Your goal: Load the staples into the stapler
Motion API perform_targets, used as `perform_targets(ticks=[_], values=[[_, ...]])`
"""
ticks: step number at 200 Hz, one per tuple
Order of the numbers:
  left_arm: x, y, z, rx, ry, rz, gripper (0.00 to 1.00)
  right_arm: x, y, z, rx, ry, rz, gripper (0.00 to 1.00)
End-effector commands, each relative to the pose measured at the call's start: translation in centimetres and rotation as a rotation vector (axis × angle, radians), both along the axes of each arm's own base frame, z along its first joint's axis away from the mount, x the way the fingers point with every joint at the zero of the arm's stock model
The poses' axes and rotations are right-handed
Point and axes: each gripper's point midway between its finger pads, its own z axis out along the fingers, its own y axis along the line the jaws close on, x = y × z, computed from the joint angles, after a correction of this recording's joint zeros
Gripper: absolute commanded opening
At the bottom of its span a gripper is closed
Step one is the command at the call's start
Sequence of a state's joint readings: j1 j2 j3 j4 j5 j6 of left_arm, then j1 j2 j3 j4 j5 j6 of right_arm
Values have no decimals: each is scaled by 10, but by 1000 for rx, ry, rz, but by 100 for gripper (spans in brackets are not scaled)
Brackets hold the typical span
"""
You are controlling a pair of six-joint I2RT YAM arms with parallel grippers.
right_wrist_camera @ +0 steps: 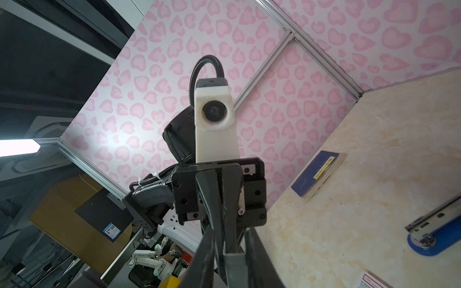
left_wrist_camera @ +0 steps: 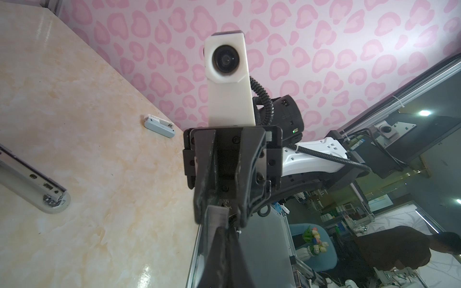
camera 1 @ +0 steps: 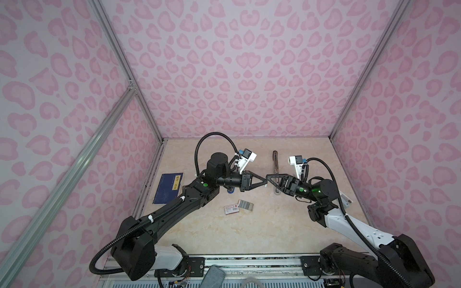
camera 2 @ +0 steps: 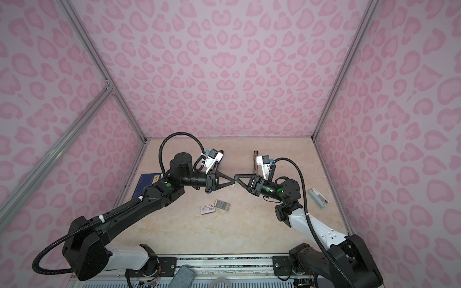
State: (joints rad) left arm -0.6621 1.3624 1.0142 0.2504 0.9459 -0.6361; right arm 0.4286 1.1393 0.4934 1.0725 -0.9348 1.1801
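My left gripper and right gripper meet tip to tip above the middle of the table. The left is shut on a thin grey strip of staples. The right gripper's fingers straddle the strip's other end, with a small gap on one side. More staples lie in a tray beside their white, red-labelled box. The stapler lies opened behind the right gripper, and its metal rail and grey rounded end show in the left wrist view.
A blue-ended stapler piece lies under the left gripper. A dark blue booklet rests near the left wall. A small white and grey device lies by the right wall. Pink patterned walls close the table on three sides.
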Motion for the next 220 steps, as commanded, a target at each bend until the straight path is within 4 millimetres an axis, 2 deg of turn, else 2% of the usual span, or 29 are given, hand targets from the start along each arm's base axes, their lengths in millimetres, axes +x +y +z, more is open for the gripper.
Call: perform_targets(ticks=[1,40,52,73,86,93,141,199,220], values=[[0,0,8,-29,-26,0,3,-6,-1,8,18,-43,15,22],[0,0,10,-31,-28,1,4,-5,-1,8,16,-44,17,20],[1,0,11,-30,-26,5,12,-5,0,7,11,-43,14,20],[2,0,11,-28,-22,12,33,-4,-1,6,3,-44,3,19],[2,1,11,-28,-24,17,35,-1,-1,3,-14,-37,-10,19],[2,1,12,-29,-24,19,41,0,-1,2,-21,-35,-15,19],[7,7,7,-20,-25,64,43,9,-7,-6,-69,-24,-69,18],[22,21,-16,27,17,159,44,21,-23,-39,-197,49,-157,22],[25,25,-24,48,26,181,46,22,-29,-52,-233,85,-183,28]])
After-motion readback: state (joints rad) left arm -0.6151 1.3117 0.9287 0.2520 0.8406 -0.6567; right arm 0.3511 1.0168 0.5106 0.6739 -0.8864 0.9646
